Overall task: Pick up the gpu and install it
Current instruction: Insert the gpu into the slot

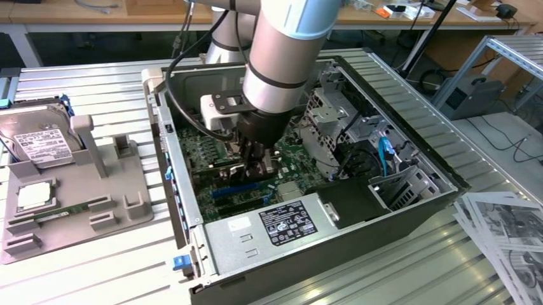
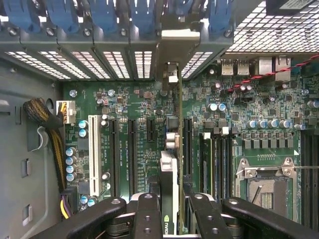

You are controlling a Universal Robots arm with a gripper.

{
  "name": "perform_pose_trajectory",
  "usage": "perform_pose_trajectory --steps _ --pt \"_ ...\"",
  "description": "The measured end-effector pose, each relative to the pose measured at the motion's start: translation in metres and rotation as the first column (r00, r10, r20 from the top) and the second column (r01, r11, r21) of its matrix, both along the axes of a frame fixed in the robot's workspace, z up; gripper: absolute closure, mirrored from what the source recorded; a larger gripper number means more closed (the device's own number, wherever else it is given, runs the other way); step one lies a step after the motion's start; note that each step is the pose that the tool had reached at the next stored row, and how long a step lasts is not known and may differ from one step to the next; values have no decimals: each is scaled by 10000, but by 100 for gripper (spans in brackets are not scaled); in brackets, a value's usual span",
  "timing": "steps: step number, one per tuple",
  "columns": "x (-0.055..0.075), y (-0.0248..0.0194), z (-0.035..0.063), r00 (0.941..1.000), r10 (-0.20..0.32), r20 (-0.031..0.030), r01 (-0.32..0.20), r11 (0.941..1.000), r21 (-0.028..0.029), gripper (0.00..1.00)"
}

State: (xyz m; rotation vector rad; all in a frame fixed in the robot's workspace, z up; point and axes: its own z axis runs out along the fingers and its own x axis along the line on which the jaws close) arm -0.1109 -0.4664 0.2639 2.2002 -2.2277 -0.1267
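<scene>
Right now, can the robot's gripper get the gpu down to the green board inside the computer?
Probably yes. The gripper holds the gpu edge-on just above the motherboard, inside the open computer case. Nothing seems to lie between the card and the slots.

the counter (image 1: 102,79) is a ribbed silver metal surface of long parallel slats. standing on it near the middle is an open dark computer case (image 1: 357,248), side panel off, green board visible inside. toward the exterior view's left, apart from the case, sits a grey plastic fixture tray (image 1: 81,210) with upright posts and slots; a boxy silver hard drive with a white label (image 1: 38,143) leans in it, and a small green memory stick (image 1: 51,217) lies in a slot. at the exterior view's right, printed black-and-white paper sheets (image 1: 505,238) lie on the slats near the case's corner.
</scene>
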Motion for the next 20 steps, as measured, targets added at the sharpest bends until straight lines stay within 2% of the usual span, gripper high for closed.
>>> perform_pose_trajectory --steps 20 --pt "-53 0 0 10000 0 0 0 10000 1 73"
